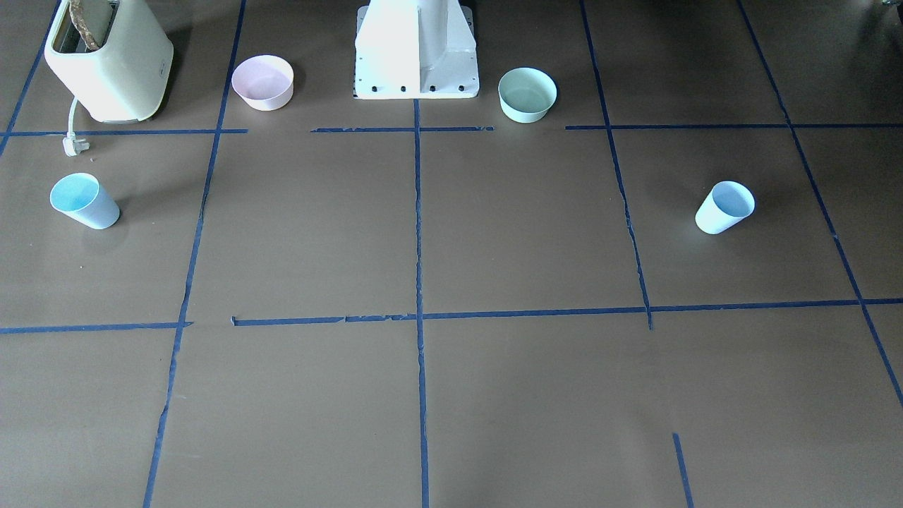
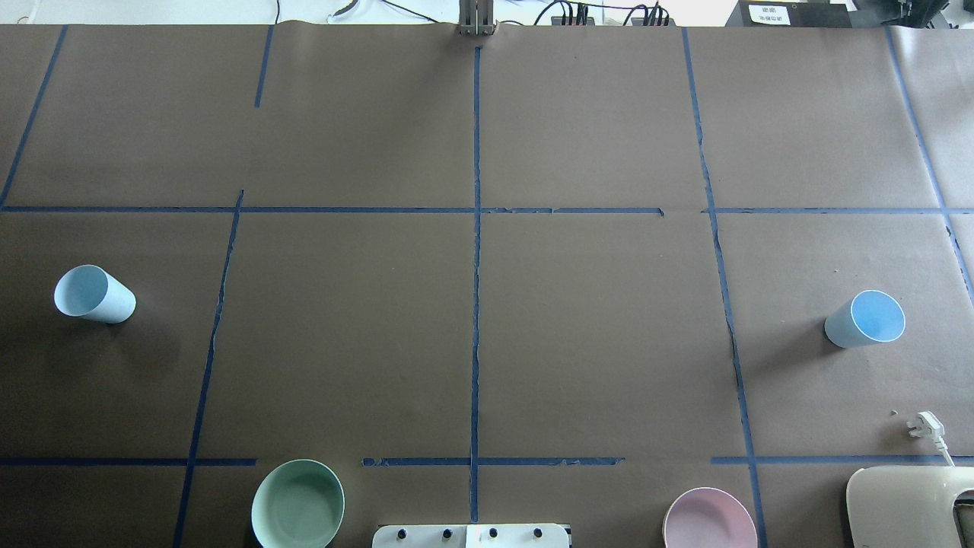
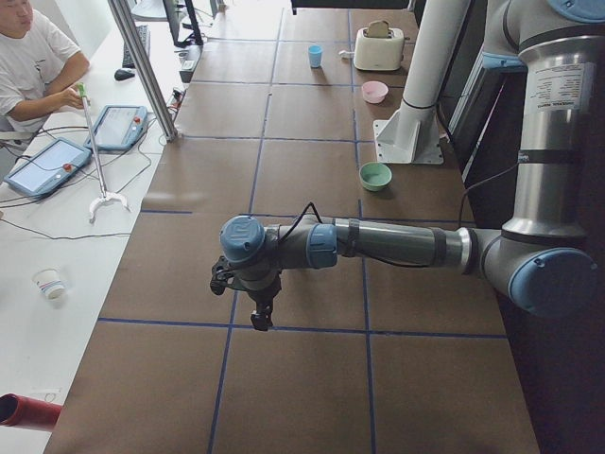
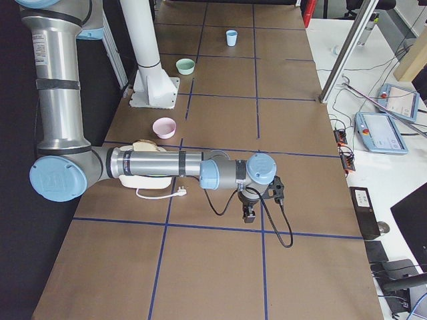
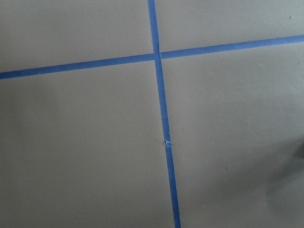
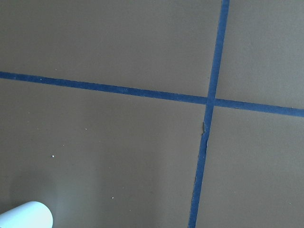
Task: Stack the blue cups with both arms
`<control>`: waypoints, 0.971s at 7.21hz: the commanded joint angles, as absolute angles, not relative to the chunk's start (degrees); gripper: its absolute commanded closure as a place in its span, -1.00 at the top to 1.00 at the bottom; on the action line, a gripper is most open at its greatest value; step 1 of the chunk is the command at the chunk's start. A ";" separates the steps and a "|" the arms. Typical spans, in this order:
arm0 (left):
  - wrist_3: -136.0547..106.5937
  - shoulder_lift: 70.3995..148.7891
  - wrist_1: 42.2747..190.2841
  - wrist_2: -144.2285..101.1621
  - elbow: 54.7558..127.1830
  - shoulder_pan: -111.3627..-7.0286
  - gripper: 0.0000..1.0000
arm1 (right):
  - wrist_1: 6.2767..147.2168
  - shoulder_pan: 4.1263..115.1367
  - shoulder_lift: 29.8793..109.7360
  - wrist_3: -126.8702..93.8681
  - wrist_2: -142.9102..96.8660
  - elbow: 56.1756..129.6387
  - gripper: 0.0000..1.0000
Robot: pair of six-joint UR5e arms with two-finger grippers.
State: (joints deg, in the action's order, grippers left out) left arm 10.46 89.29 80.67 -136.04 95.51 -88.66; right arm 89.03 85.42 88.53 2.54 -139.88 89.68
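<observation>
Two pale blue cups stand upright and far apart on the brown table. One cup [image 2: 94, 294] is on my left side and also shows in the front view [image 1: 724, 207]. The other cup [image 2: 865, 319] is on my right side, in the front view [image 1: 85, 201]. My left gripper [image 3: 260, 317] shows only in the exterior left view, pointing down over the table; I cannot tell if it is open. My right gripper [image 4: 248, 215] shows only in the exterior right view, pointing down; I cannot tell its state. A pale rounded edge [image 6: 26, 216] sits in the right wrist view's corner.
A mint-green bowl [image 2: 297, 504] and a pink bowl [image 2: 709, 520] sit near the white pedestal [image 1: 416, 49]. A cream toaster [image 1: 109, 60] with a loose plug [image 1: 73, 144] stands on my right. Blue tape lines grid the table. An operator [image 3: 38, 66] sits beyond the far edge.
</observation>
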 commanded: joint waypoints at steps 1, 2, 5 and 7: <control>9.94 89.99 80.07 -135.97 96.50 -88.59 1.00 | 88.95 85.43 89.03 2.37 -139.92 89.74 1.00; 10.02 90.35 80.16 -135.36 96.85 -88.68 1.00 | 88.86 85.43 89.12 2.46 -139.75 89.65 1.00; 9.84 89.91 80.51 -131.31 97.74 -88.42 1.00 | 88.86 85.43 89.21 2.46 -139.66 89.74 1.00; 9.93 89.65 80.68 -134.01 97.65 -88.24 1.00 | 88.86 85.34 89.56 2.20 -139.57 89.65 1.00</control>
State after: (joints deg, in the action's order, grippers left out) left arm 9.91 89.83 80.61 -132.27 97.62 -88.32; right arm 88.82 85.41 89.47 2.48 -139.60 89.74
